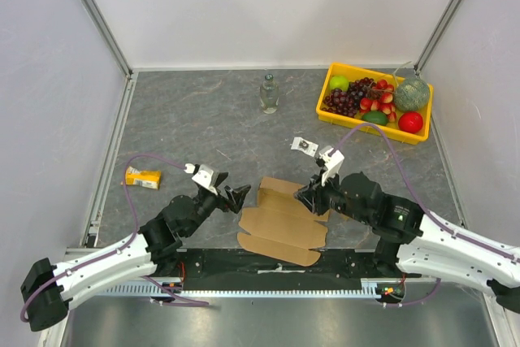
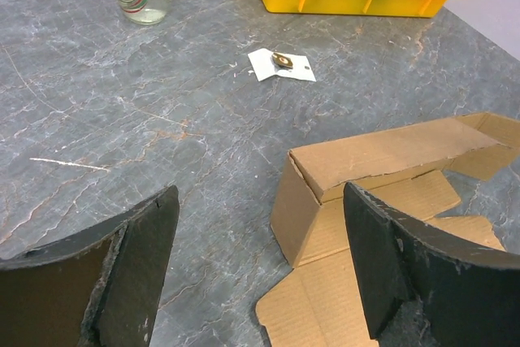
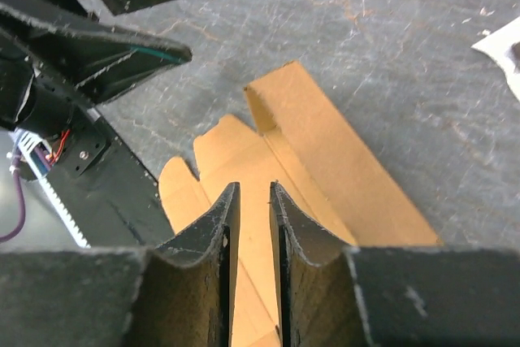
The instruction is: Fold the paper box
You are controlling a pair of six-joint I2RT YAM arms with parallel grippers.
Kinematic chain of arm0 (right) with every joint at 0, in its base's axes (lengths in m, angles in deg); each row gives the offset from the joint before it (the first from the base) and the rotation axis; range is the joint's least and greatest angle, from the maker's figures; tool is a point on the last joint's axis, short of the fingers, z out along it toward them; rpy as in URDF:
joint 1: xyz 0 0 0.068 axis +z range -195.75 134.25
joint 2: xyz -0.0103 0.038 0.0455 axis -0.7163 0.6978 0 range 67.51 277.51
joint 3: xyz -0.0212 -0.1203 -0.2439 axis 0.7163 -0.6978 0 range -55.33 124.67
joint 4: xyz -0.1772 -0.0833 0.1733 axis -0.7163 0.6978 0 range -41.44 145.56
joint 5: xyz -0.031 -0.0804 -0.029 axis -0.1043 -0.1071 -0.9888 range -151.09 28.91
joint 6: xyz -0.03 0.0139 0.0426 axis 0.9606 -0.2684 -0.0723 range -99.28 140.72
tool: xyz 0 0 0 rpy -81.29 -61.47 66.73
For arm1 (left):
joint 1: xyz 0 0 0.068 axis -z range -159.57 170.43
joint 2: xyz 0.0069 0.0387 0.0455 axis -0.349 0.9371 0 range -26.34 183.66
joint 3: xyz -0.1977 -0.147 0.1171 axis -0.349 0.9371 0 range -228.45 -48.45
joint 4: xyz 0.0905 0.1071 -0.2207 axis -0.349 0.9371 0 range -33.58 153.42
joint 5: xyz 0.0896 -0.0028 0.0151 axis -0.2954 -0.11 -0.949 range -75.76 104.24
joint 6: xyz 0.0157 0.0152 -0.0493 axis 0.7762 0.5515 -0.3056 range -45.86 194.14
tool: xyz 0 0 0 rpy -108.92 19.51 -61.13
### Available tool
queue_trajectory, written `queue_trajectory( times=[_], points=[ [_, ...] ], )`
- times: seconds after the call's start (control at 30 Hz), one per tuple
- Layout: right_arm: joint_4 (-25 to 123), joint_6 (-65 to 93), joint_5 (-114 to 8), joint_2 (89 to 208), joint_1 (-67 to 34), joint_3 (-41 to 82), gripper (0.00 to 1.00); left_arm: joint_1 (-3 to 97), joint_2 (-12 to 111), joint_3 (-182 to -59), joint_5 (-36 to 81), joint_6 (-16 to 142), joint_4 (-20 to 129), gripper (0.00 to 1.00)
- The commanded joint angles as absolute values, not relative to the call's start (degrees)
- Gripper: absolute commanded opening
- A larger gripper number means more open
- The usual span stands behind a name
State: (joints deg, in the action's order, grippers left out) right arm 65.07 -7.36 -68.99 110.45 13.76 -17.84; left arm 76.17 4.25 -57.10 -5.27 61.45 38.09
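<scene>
On table (image 1: 203,119) we see paper box (image 1: 280,221): one wall up, flaps flat; left gripper (image 1: 237,197) spread wide, right gripper (image 3: 253,193) grip we cannot tell.

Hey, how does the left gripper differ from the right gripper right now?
The left gripper stands wide open; the right gripper has its fingers nearly together, only a slit between them. The left gripper sits beside the paper box, over bare table; the right gripper is over the cardboard itself, and whether it pinches a flap I cannot tell. Both have black fingers.
</scene>
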Motion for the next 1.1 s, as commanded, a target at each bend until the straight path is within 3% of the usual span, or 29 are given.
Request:
queue_trajectory(
  times=[0.0,0.23,0.37,0.6,1.07],
  points=[
    [69.92,-14.79,-74.88,108.64,18.57,-20.08,0.29,76.41,4.25,-58.03,-6.94,59.02,38.14,0.88],
    [66.14,-19.44,-87.34,118.64,32.10,-19.92,0.32,76.33,5.83,-58.47,-7.74,57.79,38.66,0.91],
    [65.88,-29.53,-95.09,122.44,39.14,-22.45,0.35,76.41,5.31,-58.48,-7.65,57.27,39.10,0.92],
    [58.06,-41.16,-98.61,125.77,40.65,-32.57,0.44,76.41,3.46,-57.51,-8.09,57.18,39.98,0.92],
    [52.87,-38.44,-101.96,137.55,40.65,-31.25,0.51,76.41,0.82,-56.81,-9.23,56.91,41.48,0.92]
  ],
)
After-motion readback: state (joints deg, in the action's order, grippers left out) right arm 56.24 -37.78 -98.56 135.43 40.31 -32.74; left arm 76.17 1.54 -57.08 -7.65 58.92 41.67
